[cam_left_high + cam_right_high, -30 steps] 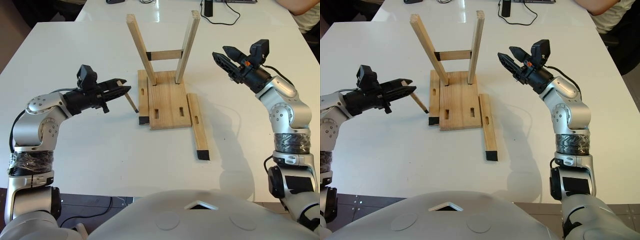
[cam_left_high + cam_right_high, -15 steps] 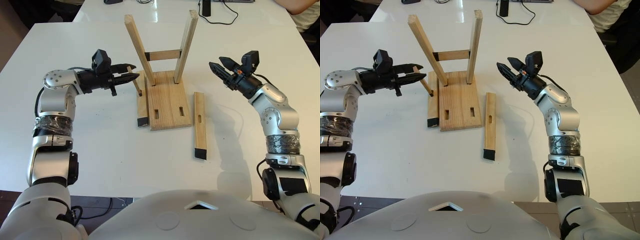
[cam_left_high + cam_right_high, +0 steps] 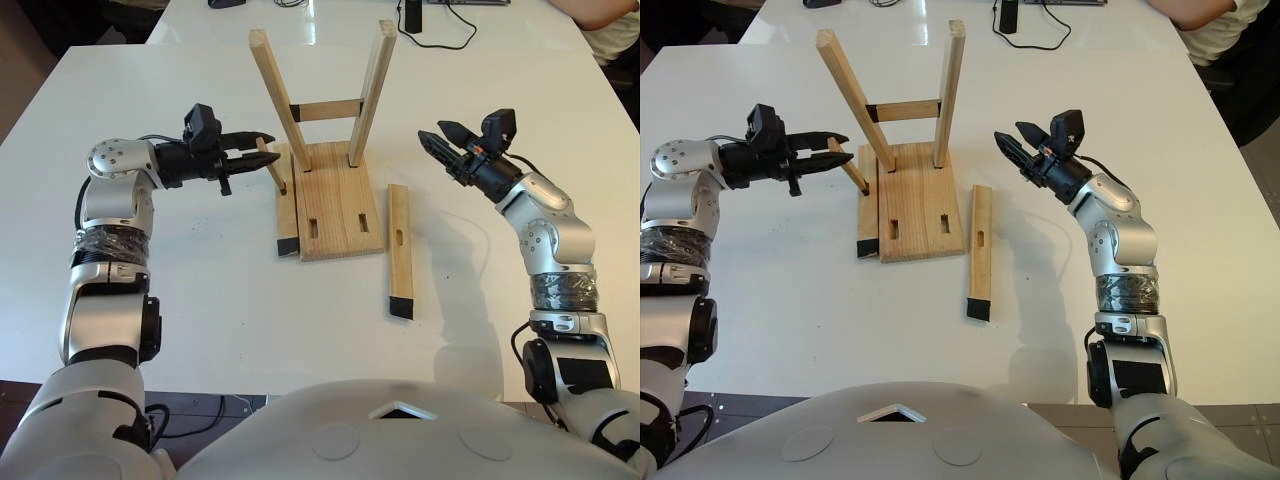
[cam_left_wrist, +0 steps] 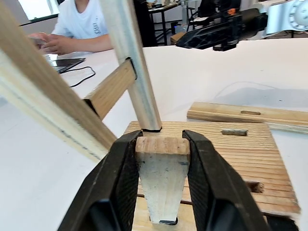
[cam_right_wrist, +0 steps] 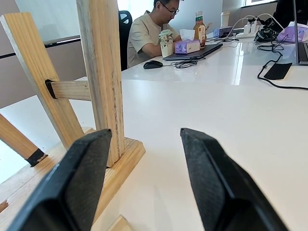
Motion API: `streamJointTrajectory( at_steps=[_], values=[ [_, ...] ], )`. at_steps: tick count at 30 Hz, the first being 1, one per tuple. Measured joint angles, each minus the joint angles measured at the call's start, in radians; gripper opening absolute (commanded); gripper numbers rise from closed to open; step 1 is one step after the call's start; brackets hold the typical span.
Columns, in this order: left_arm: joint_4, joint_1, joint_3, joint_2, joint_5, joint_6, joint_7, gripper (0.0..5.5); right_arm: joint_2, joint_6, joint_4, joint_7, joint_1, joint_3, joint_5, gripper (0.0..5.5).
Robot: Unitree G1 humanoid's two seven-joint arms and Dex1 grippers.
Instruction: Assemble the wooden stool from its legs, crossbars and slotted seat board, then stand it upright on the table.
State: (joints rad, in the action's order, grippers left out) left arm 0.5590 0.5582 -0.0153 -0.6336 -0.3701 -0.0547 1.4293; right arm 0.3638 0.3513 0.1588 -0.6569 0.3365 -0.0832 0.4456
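The slotted seat board (image 3: 335,205) lies flat mid-table. Two legs (image 3: 278,95) (image 3: 371,88) stand up from its far end, joined by a crossbar (image 3: 329,109). A third leg (image 3: 286,210) lies along the board's left edge. A fourth leg (image 3: 399,250) lies loose to its right. My left gripper (image 3: 256,149) hovers at the board's far left corner, shut on a short crossbar (image 3: 272,172) that slants down toward the board. The left wrist view has the fingers (image 4: 118,178) clamped on its end (image 4: 161,173). My right gripper (image 3: 438,146) hangs open right of the standing legs, holding nothing.
The white table (image 3: 200,300) has free room at the front and on both sides. A black device with a cable (image 3: 413,16) lies on the far table behind the stool parts.
Over the last second my left gripper carried the short crossbar up and right to the board's far left corner. The right gripper shifted slightly. The loose right leg now lies apart from the board.
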Motion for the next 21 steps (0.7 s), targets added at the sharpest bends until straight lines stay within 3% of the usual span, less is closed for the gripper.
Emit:
streamJointTrajectory(
  at_steps=[12, 21],
  values=[
    [-0.235, -0.099, -0.031, -0.181, -0.040, 0.248, 0.142, 1.30, -0.033, 0.000, -0.033, 0.021, -0.098, -0.003, -0.011, 2.64],
    [-0.275, 0.008, -0.118, -0.149, 0.023, 0.303, 0.133, 1.30, -0.086, 0.000, -0.069, 0.081, -0.169, -0.006, -0.012, 2.64]
  ],
)
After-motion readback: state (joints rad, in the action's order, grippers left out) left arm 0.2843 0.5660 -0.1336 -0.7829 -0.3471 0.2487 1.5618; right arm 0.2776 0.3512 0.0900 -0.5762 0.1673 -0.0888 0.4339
